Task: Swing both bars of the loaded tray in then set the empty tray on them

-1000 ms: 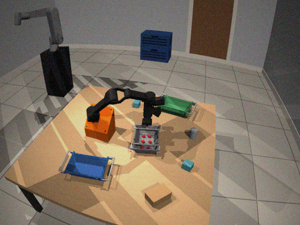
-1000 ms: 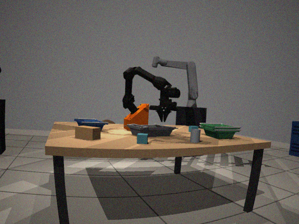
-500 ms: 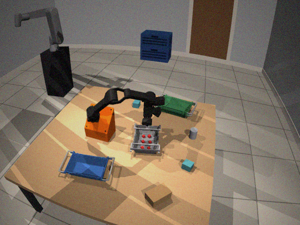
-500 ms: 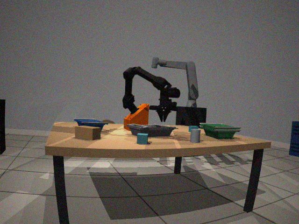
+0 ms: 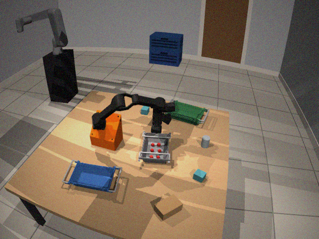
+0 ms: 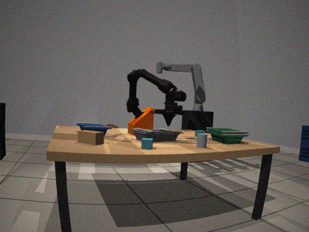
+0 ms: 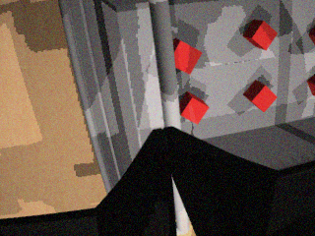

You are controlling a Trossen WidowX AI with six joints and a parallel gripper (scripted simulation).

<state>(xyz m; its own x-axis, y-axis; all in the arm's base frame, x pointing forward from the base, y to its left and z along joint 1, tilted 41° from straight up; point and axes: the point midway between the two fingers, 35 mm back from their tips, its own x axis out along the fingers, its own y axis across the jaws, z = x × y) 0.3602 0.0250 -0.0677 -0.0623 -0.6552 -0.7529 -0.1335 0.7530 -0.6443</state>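
Centrally, the black gripper [image 5: 156,131] [image 6: 168,125] [image 7: 163,138] pointed straight down above the gray tray [image 5: 156,160] [image 6: 157,136] [image 7: 105,98], fingertips together, empty.

Pale walls are rising behind a floor of large grey tiles [image 5: 278,185] [image 6: 139,192], where patches of light and shadow are spreading. A brown door [image 5: 224,31] is standing closed in a pale frame, and a stacked blue crate unit [image 5: 166,49] [image 6: 304,143] is sitting near the wall.

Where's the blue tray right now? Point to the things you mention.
In the top view, the blue tray [image 5: 89,177] [image 6: 94,128] sits on the table at lower left, nearer the viewer than the orange base [image 5: 106,133] [image 6: 147,121].
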